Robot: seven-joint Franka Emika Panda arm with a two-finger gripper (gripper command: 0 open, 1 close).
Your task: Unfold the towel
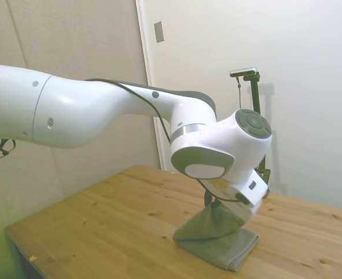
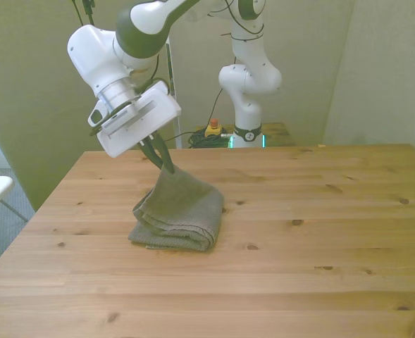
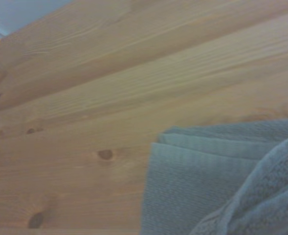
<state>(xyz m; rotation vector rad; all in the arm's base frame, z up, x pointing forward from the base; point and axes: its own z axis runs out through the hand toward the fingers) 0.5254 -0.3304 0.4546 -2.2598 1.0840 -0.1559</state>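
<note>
Towel: the grey towel (image 2: 180, 215) lies on the wooden table (image 2: 320, 239), well in from the table's back edge in the front view and toward the front view's left. It is folded in a thick bundle.

Gripper: the gripper (image 2: 166, 165) pinches the top layer of the towel at a corner. The two dark fingers are closed tight on the cloth.

Shape now: the pinched corner is pulled up into a point. The rest of the towel sits flat on the table under it, so the towel looks like a little tent.

Feel: the towel looks soft and floppy. It bends and hangs where it is lifted. It looks thick and fuzzy, so I think it will not slip out of the fingers easily. It will not break.

Weight: I think it is light, because one small pinch lifts the corner.

Layers: the wrist view shows the folded edges stacked on each other, right on the table. The side view shows the lower layers staying down while the top one rises.

Where to hold: a corner of the top layer is a good place. Grabbing only one layer lets it peel away from the rest.

Watch out: if the fingers catch two layers, the whole bundle may come up and stay folded.
</note>
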